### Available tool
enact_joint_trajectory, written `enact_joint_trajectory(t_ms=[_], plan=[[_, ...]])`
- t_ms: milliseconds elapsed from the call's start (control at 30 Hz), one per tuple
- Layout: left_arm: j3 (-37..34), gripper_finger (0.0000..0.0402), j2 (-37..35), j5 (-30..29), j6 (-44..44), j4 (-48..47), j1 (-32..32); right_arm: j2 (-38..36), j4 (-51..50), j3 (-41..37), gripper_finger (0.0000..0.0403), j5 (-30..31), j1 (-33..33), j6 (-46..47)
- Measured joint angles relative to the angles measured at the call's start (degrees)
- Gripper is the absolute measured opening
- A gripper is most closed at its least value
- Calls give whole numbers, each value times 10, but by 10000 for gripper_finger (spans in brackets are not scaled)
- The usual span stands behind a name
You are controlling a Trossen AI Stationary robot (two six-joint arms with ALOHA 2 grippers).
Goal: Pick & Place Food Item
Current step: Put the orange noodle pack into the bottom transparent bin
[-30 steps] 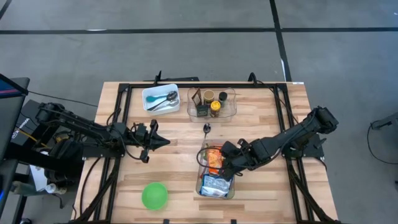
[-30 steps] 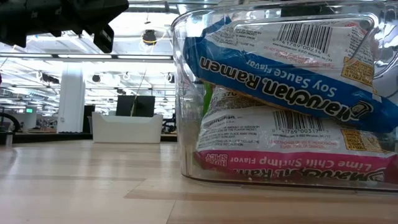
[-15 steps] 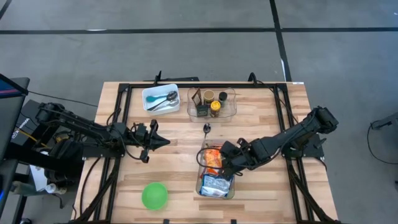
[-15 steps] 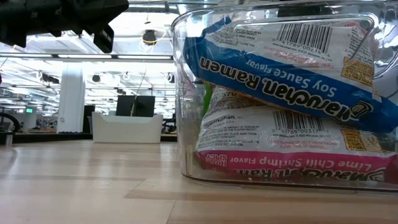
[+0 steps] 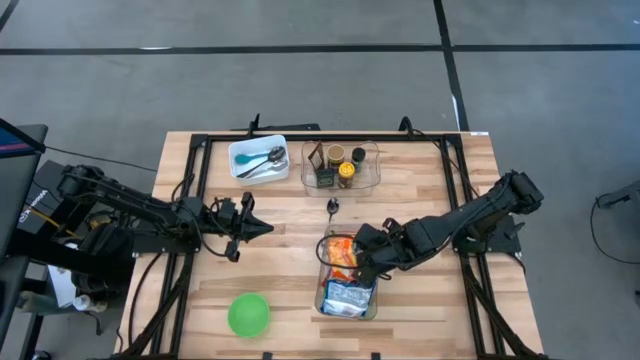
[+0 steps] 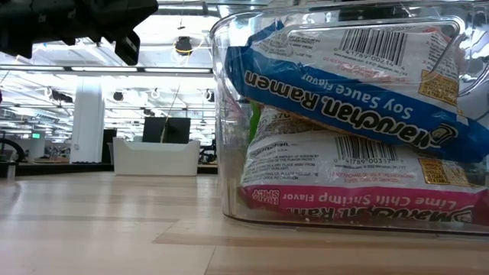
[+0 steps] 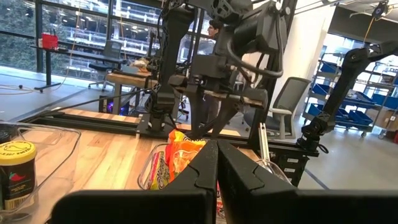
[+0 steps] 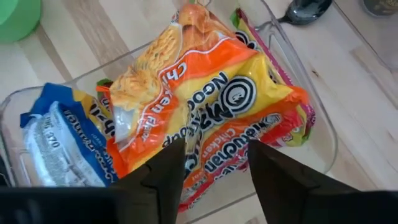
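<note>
A clear bin near the table's front middle holds several ramen packets. An orange-and-yellow packet lies on top at the far end. A blue packet rests on a pink one at the near end. My right gripper hangs open just over the orange packet, slanting down from the right, one finger on either side of its edge. My left gripper is shut and level over the table's left middle, with nothing in it.
A green bowl lies near the front left. At the back stand a white tray with spoons and a clear box of jars. A spoon lies just behind the bin. Black frame rails run along both sides.
My right gripper has opened over the far end of the clear bin. The packets lie as they did before.
</note>
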Motion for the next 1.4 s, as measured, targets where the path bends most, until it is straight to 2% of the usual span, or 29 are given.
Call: enact_joint_trajectory(t_ms=[400, 500, 767, 900, 1167, 1400], plan=[[0, 0, 0, 0, 0, -4, 0, 0, -3, 27, 135, 6, 0, -17], [0, 0, 0, 0, 0, -4, 0, 0, 0, 32, 121, 24, 0, -31], [0, 0, 0, 0, 0, -4, 0, 0, 101, 15, 50, 40, -4, -156], [0, 0, 0, 0, 0, -4, 0, 0, 96, 5, 6, 38, -19, -166], [0, 0, 0, 0, 0, -4, 0, 0, 102, -34, 2, 12, -56, -166], [0, 0, 0, 0, 0, -4, 0, 0, 93, -50, 2, 12, -60, -155]])
